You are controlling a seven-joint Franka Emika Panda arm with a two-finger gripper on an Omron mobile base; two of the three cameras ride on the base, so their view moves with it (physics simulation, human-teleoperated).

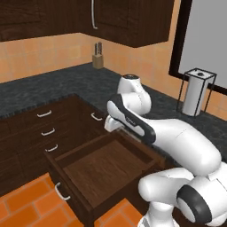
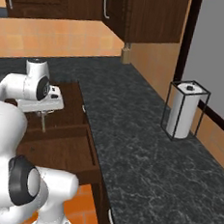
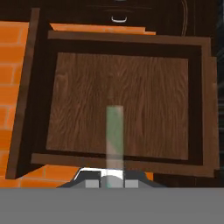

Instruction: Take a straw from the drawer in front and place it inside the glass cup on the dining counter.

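In the hand view, the end effector (image 3: 113, 181) is sitting at 6 o'clock, its jaws pinched tight on the thin, pale grey-green straw (image 3: 114, 135), which is sticking straight out from between them toward 12 o'clock. Beyond the straw, the wide, shallow dark-brown wooden drawer (image 3: 120, 105) is standing open with its plain wood floor showing under the hand. In the right base view, the end effector (image 2: 43, 118) is hanging above the drawer (image 2: 57, 150), with the straw (image 2: 43, 123) pointing down from it. Farther off at 3 o'clock, a white paper-towel roll in a black wire holder (image 2: 183, 116) is standing upright on the dark grey speckled granite worktop (image 2: 143, 160).
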